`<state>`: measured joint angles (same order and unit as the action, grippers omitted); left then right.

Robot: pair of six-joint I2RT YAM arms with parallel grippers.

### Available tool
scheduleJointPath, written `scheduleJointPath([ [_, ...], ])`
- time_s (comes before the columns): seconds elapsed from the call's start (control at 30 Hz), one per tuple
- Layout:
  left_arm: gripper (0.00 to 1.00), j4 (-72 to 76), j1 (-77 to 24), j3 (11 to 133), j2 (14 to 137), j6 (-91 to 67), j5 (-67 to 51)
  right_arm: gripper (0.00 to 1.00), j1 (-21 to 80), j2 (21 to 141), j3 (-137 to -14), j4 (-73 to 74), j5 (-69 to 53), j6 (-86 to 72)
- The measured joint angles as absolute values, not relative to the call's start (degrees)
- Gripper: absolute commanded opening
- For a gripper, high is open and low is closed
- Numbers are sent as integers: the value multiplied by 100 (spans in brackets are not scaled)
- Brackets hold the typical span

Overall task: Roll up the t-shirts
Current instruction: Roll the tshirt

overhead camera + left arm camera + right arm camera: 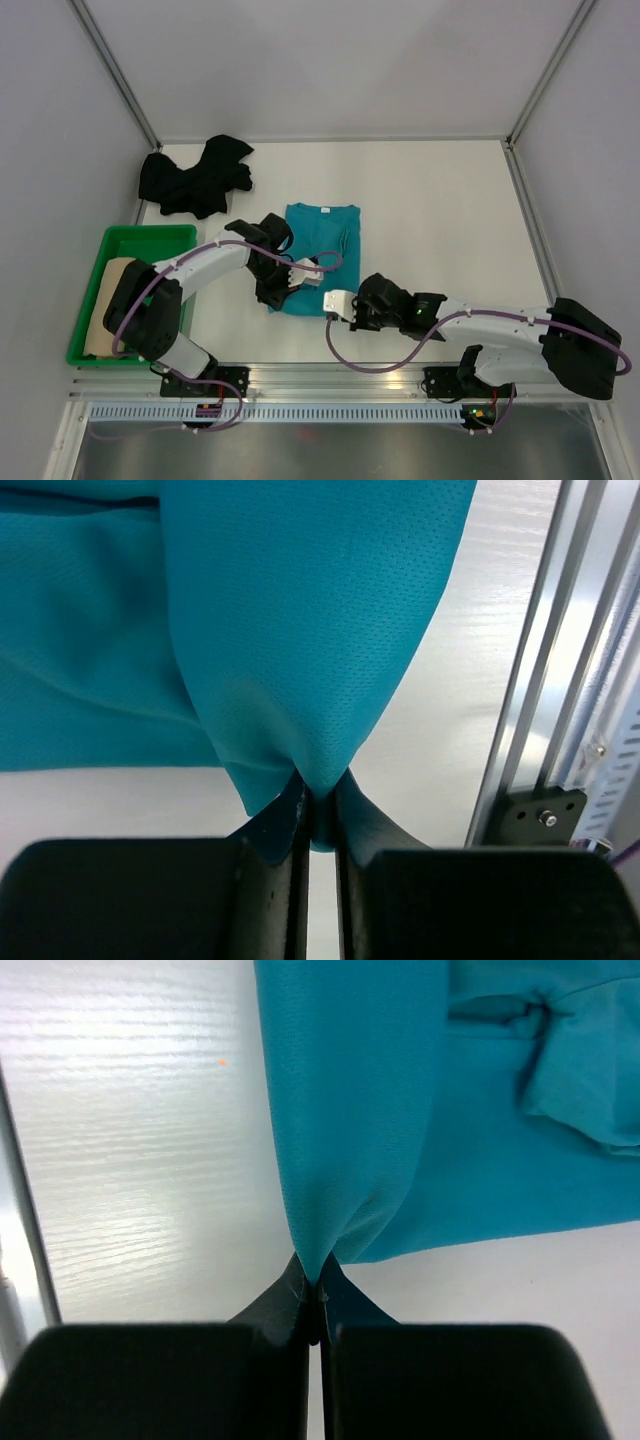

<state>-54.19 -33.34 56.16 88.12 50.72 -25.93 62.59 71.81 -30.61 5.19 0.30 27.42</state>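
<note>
Three t-shirts: one teal t-shirt [325, 245] flat mid-worktop [430, 220], one black t-shirt [195, 178] crumpled at the far left, and one tan t-shirt [105, 310] rolled in the single green tray [150, 238] at the near left. Two pincers: left pincer [320, 800] and right pincer [312, 1285] each pinch the teal t-shirt's near edge tight.

One camera hangs overhead behind the arm bases [205, 385], looking down on the table [430, 200]. Wrist cameras sit close behind the left pincer [318, 800] and right pincer [312, 1285], both facing the teal t-shirt [300, 630] just beyond their tips
</note>
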Motion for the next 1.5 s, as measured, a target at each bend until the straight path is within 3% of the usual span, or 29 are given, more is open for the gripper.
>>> scheduleJointPath([
  [0.03, 15, -5557, -3262, 5640, 8812, 5181, -2652, 0, 6125, 7037, -3070, 582, -276, 2709],
  [0.3, 58, -5616, -2893, 5970, 8934, 5186, -2864, 0, 4611, 7417, -3483, 849, -2097, 2504],
  [0.53, 67, -5295, -2891, 5741, 8394, 4856, -2910, 0, 4185, 7699, -3579, 996, -2794, 2379],
  [0.77, 62, -4705, -2899, 5363, 8449, 4447, -2849, 1, 3979, 7850, -3736, 1125, -3092, 2373],
  [0.83, 47, -4624, -2899, 5301, 8549, 4397, -2849, 0, 3964, 7874, -3813, 1194, -3146, 2368],
  [0.87, 28, -4609, -2899, 5284, 8582, 4364, -2853, 0, 3962, 7885, -3874, 1264, -3168, 2355],
  [0.97, 15, -4565, -2897, 5271, 8615, 4307, -2867, 0, 3933, 7981, -4169, 1570, -3277, 2257],
  [1.37, 13, -4984, -2692, 5433, 8753, 4705, -3229, 0, 3811, 8246, -4440, 2086, -4320, 751],
  [1.43, 13, -5072, -2672, 5502, 8901, 4807, -3295, 6, 3706, 8250, -4425, 2141, -4427, 532],
  [1.5, 13, -5137, -2670, 5601, 9083, 4853, -3341, 24, 3551, 8289, -4425, 2139, -4471, 287],
])
